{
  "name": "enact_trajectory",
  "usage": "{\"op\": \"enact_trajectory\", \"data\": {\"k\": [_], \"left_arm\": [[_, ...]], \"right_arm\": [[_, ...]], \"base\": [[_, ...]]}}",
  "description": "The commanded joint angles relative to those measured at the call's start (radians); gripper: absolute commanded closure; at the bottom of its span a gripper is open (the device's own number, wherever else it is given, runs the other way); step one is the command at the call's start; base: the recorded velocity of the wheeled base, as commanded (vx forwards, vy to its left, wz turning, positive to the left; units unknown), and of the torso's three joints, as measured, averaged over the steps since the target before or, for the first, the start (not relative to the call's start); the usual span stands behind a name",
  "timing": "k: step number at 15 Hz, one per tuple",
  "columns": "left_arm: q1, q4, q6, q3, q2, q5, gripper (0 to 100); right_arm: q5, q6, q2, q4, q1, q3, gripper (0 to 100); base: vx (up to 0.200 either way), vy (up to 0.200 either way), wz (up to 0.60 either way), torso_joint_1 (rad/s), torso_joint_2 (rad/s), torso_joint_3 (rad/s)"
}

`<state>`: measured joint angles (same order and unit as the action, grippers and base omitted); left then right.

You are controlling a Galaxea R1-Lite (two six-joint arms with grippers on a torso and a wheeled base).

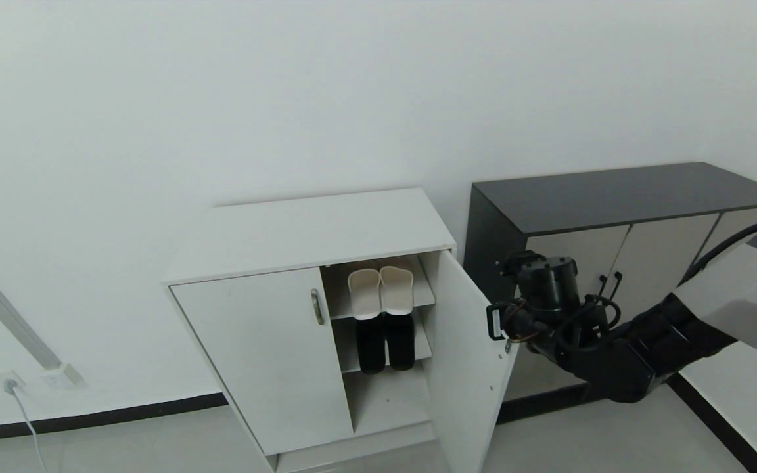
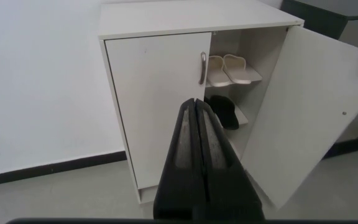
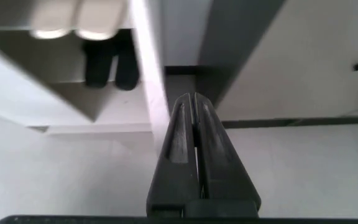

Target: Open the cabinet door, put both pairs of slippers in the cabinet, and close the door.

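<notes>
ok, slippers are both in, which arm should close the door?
Right, most likely. The right gripper sits shut beside the open door, on its outer side, placed to push it closed. The left gripper hangs farther back, facing the closed door.

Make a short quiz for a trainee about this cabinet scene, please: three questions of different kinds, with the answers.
1. True or false: both doors of the white cabinet are shut.
2. Where do the white slippers lie? A) on the floor; B) on the upper shelf; C) on top of the cabinet.
3. What colour is the lower pair, on the shelf just below?

Key: 1. False, the right door stands open. 2. B. 3. Black.
</notes>
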<state>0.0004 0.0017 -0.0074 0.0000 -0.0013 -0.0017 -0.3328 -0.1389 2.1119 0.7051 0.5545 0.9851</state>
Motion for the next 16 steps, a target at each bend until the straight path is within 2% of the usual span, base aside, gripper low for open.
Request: {"op": "enact_trajectory", "data": {"k": [1, 5, 7, 9, 16], "left_arm": [[0.001, 0.0, 0.0, 0.0, 0.001, 0.0, 100], [0.001, 0.0, 0.0, 0.0, 0.001, 0.0, 100], [0.001, 0.0, 0.0, 0.0, 0.001, 0.0, 100], [0.001, 0.0, 0.0, 0.0, 0.001, 0.0, 100], [0.001, 0.0, 0.0, 0.0, 0.001, 0.0, 100]], "right_arm": [[-0.003, -0.019, -0.03, 0.005, 0.062, -0.029, 100], [-0.003, -0.048, -0.05, 0.005, 0.139, -0.046, 100], [0.006, -0.056, -0.052, 0.034, 0.148, -0.068, 100], [0.015, -0.037, -0.049, 0.122, 0.163, -0.102, 100], [0.015, -0.013, -0.052, 0.152, 0.174, -0.12, 100]], "base": [[0.0, 0.0, 0.0, 0.0, 0.0, 0.0], [0.0, 0.0, 0.0, 0.0, 0.0, 0.0], [0.0, 0.0, 0.0, 0.0, 0.0, 0.0], [0.0, 0.0, 0.0, 0.0, 0.0, 0.0], [0.0, 0.0, 0.0, 0.0, 0.0, 0.0]]}}
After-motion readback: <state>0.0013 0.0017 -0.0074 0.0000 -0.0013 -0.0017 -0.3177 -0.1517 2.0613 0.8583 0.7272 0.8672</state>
